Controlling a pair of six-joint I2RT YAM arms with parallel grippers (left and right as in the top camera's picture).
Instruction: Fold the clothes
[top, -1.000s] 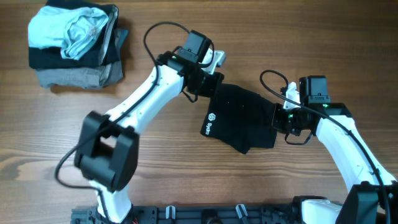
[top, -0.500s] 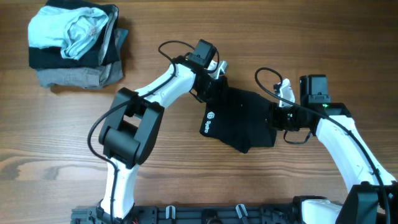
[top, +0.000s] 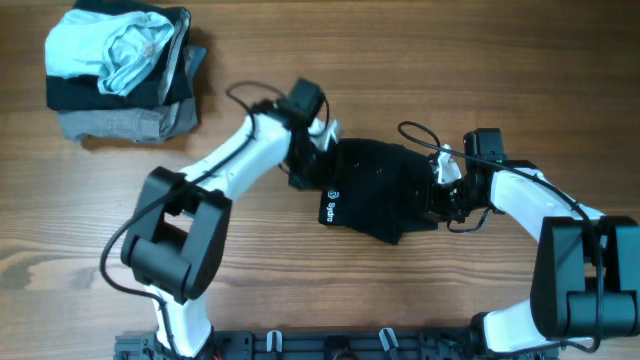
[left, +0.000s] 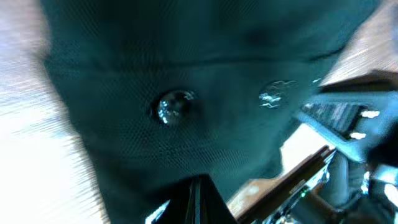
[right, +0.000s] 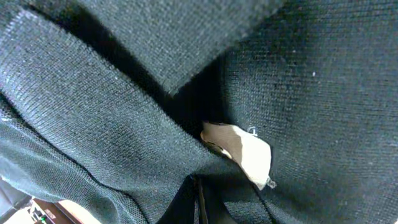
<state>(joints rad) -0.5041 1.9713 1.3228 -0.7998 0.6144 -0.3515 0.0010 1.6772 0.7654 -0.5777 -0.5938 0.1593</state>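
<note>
Lying bunched; soft black knit shirt (top: 385, 190)

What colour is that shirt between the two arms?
The shirt is black with white print; overhead view shows it best.

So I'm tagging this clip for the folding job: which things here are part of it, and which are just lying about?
Part of the job:
- black shirt, mid-table
- left pincer, at its upper left edge
- right pincer, at its right edge

Lying about:
- pale-blue garment, on top of the far-left stack
- grey garment, under it
</note>
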